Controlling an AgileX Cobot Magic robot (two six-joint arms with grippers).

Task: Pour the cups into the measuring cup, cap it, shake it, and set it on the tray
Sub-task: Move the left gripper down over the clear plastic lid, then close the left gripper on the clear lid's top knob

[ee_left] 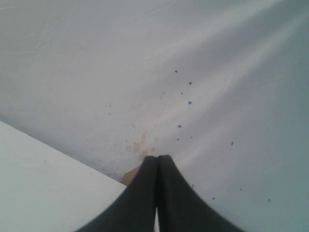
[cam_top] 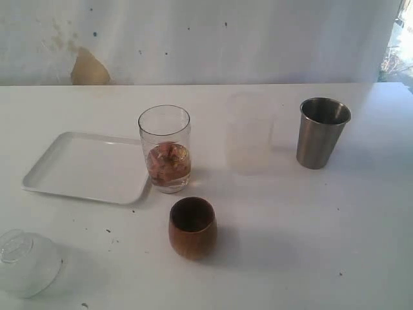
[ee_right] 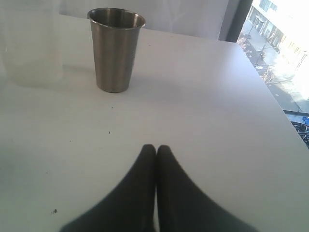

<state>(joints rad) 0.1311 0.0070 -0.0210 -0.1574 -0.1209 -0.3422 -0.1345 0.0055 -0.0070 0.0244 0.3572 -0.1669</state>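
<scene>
Black right end effector (ee_right: 156, 150) pinched shut, empty, over the tabletop (ee_right: 203, 106) on the near side of the steel tumbler (ee_right: 116, 48). Left end effector (ee_left: 158, 162) also shut and empty, aimed at the stained backdrop (ee_left: 145, 72) (own place in the scene not clear). Clear domed cap (cam_top: 26, 261) at the near left, well apart from the rest. Further in, near the middle: brown wooden cup (cam_top: 192, 227), upright, inside too dark to read. Just beyond, measuring cup (cam_top: 165, 148), upright, pinkish-brown contents low down, just beside the right edge of the white tray (cam_top: 77, 166). Right of that, frosted cup (cam_top: 248, 134); far right, the tumbler. Likely trouble: pushing in with jaws together and toppling the tumbler; clipping the frosted cup while carrying across; spilling at the measuring cup's narrow mouth.
</scene>
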